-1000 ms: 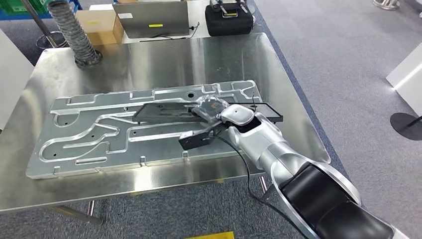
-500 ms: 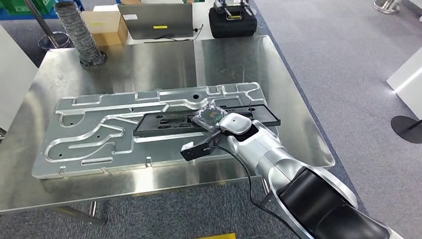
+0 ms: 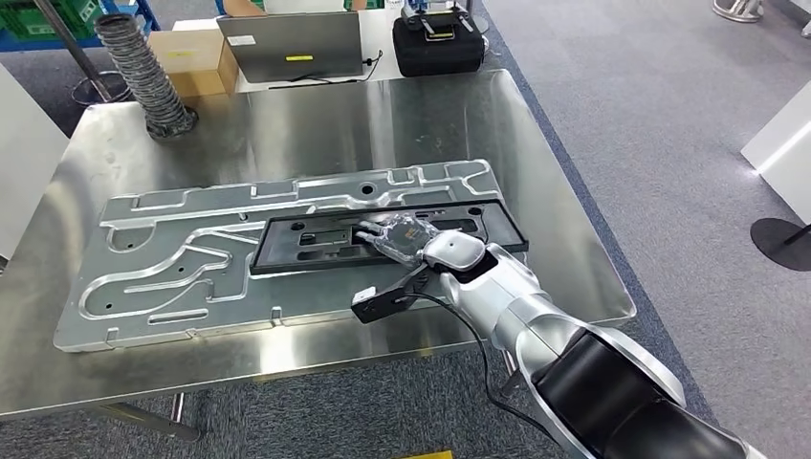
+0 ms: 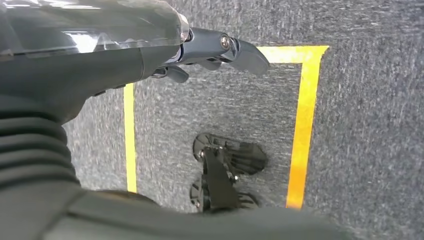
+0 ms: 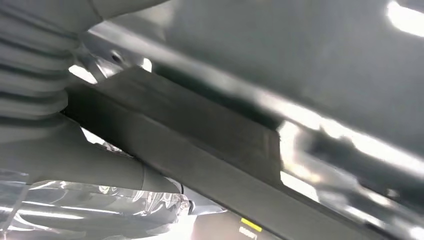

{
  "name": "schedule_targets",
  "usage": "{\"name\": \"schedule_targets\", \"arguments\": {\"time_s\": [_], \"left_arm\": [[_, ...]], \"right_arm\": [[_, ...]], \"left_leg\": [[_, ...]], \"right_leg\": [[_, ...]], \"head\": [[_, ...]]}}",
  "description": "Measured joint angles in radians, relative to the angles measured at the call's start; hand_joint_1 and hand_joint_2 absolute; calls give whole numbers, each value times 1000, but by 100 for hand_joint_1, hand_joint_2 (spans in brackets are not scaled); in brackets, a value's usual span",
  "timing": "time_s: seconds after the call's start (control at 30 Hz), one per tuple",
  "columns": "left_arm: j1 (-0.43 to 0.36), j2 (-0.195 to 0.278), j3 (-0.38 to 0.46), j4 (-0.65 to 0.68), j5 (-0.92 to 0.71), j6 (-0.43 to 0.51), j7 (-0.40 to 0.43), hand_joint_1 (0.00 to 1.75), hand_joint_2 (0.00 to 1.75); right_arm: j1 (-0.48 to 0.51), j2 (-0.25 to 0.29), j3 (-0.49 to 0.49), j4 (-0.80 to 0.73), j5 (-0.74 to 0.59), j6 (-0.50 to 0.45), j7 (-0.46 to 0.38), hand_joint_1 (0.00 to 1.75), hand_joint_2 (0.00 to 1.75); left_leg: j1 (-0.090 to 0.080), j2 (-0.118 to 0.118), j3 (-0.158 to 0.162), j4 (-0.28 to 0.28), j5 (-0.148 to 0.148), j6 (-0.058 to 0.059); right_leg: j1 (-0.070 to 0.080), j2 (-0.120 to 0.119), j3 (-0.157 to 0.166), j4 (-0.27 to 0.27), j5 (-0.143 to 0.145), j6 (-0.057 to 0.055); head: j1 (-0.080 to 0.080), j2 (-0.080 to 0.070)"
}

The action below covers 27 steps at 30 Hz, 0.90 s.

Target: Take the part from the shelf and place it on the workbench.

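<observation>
The black flat frame-shaped part (image 3: 306, 244) lies flat on the big machined aluminium plate (image 3: 191, 277), which rests on the steel workbench (image 3: 287, 124). My right hand (image 3: 402, 237), in a clear cover, lies open on the part towards its right end, fingers on top. The right wrist view shows the part's dark edge (image 5: 200, 135) running past my thumb (image 5: 75, 160), close above the shiny metal. My left hand (image 4: 165, 55) hangs over the grey carpet, fingers apart and holding nothing.
At the workbench's far edge stand a ribbed grey hose (image 3: 143, 72), a cardboard box (image 3: 191, 53), a laptop (image 3: 292, 43) and a black case (image 3: 438, 43). Yellow tape (image 4: 302, 125) marks the carpet below. A white unit (image 3: 779, 143) stands on the right.
The part has come down from a tilt above the plate to lie flat on it. My right hand went down and slightly left with it.
</observation>
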Motion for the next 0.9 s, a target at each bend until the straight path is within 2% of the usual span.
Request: {"name": "schedule_targets", "arguments": {"time_s": [0.1, 0.13, 0.2, 0.27, 0.3, 0.33, 0.37, 0.43, 0.47, 0.5, 0.57, 0.6, 0.67, 0.7, 0.77, 0.8, 0.83, 0.87, 0.9], "left_arm": [[0, -1, -2, 0, 0, 1, 3, 0, 0], [-1, -1, -3, 0, 0, 1, 3, 0, 0], [-2, -2, -3, 0, 0, 0, 5, 0, 0], [-2, -2, -3, 0, 0, -2, 8, 0, 0], [-1, -2, -3, 0, 0, -4, 9, 0, 0], [-1, -2, -3, 0, 1, -5, 10, 0, 0], [0, -2, -3, 0, 1, -5, 11, 0, 0], [-1, -3, -4, 0, 1, -5, 11, 0, 0], [-1, -4, -4, 0, 1, -5, 11, 0, 0], [-1, -5, -4, 0, 1, -6, 11, 0, 0], [-1, -6, -3, 0, 1, -5, 11, 0, 0], [0, -5, -3, 0, 1, -5, 12, 0, 0], [0, -4, -3, 0, 3, -5, 11, 0, 0], [1, -4, -3, 0, 4, -5, 11, 0, 0], [3, -3, -3, 0, 8, -5, 11, 0, 0], [6, -2, -3, 0, 11, -4, 10, 0, 0], [10, -1, -3, 0, 15, -3, 8, 0, 0], [15, 1, -3, 0, 19, -3, 6, 0, 0], [19, 3, -2, 0, 24, -2, 3, 0, 0]], "right_arm": [[2, -2, -3, 0, -25, -22, -24, 0, 0], [2, -2, -4, 0, -33, -26, -31, 0, 0], [5, -3, -13, -4, -75, -40, -66, 0, 0], [19, -3, -46, -20, -169, -60, -144, 0, 0], [31, -3, -70, -38, -228, -64, -187, 0, 0], [42, -4, -97, -62, -288, -66, -228, 0, 0], [51, -5, -121, -87, -335, -64, -255, 0, 0], [58, -7, -155, -134, -382, -61, -279, 0, 0], [59, -8, -168, -151, -389, -60, -283, 0, 0], [60, -9, -178, -164, -392, -60, -285, 0, 0], [67, -12, -190, -188, -417, -63, -286, 0, 0], [75, -16, -193, -211, -452, -68, -286, 0, 0], [97, -29, -194, -280, -557, -92, -287, 0, 0], [110, -41, -194, -326, -613, -106, -287, 0, 0], [145, -77, -196, -428, -706, -124, -288, 0, 0], [173, -102, -200, -487, -746, -129, -288, 0, 0], [204, -127, -208, -549, -783, -136, -288, 0, 0], [236, -151, -219, -612, -815, -148, -288, 0, 0], [267, -174, -235, -679, -841, -164, -288, 0, 0]], "left_leg": [[-2, -1, 0, -4, 2, 20], [-1, 0, 0, -6, 4, 26], [2, 1, 0, -8, 7, 33], [1, 1, -2, -8, 7, 35], [1, 1, -2, -8, 7, 35], [1, 1, -2, -8, 7, 35], [0, 0, -1, -8, 7, 34], [-2, -1, 0, -8, 6, 33], [-3, -1, 0, -8, 6, 30], [-4, -1, 0, -9, 5, 26], [-4, -1, 0, -12, 6, 16], [-4, 0, 1, -14, 5, 11], [-5, 0, -9, 14, -19, 3], [-4, 0, -28, 59, -46, 0], [-3, 1, -88, 191, -109, -4], [-3, 1, -112, 241, -125, -6], [-2, 1, -122, 260, -122, -7], [-2, 1, -111, 237, -100, -8], [0, 1, -83, 180, -65, -8]], "right_leg": [[-1, 2, -3, 3, -2, 16], [-2, 1, -8, 16, -12, 22], [-6, -1, -46, 101, -63, 32], [-8, -2, -110, 235, -122, 39], [-9, -2, -132, 278, -132, 40], [-9, -2, -137, 285, -123, 38], [-8, -2, -121, 250, -97, 35], [-3, -2, -52, 107, -30, 21], [0, -2, -24, 46, -9, 14], [4, -3, -7, 9, 0, 9], [8, -3, -3, -5, 1, 2], [5, -3, 0, -11, 4, -2], [-2, -4, 9, -27, 11, -11], [-5, -5, 13, -33, 14, -14], [-4, -8, 15, -34, 13, -17], [-3, -9, 15, -33, 11, -18], [-3, -10, 15, -31, 10, -17], [-3, -10, 15, -27, 7, -15], [-4, -9, 15, -22, 2, -12]], "head": [[0, 0], [0, 0], [0, 0], [0, 0], [0, 0], [0, 0], [0, 0], [0, 0], [0, 0], [0, 0], [0, 0], [0, 0], [0, 0], [0, 0], [0, 0], [0, 0], [0, 0], [0, 0], [0, 0]]}}
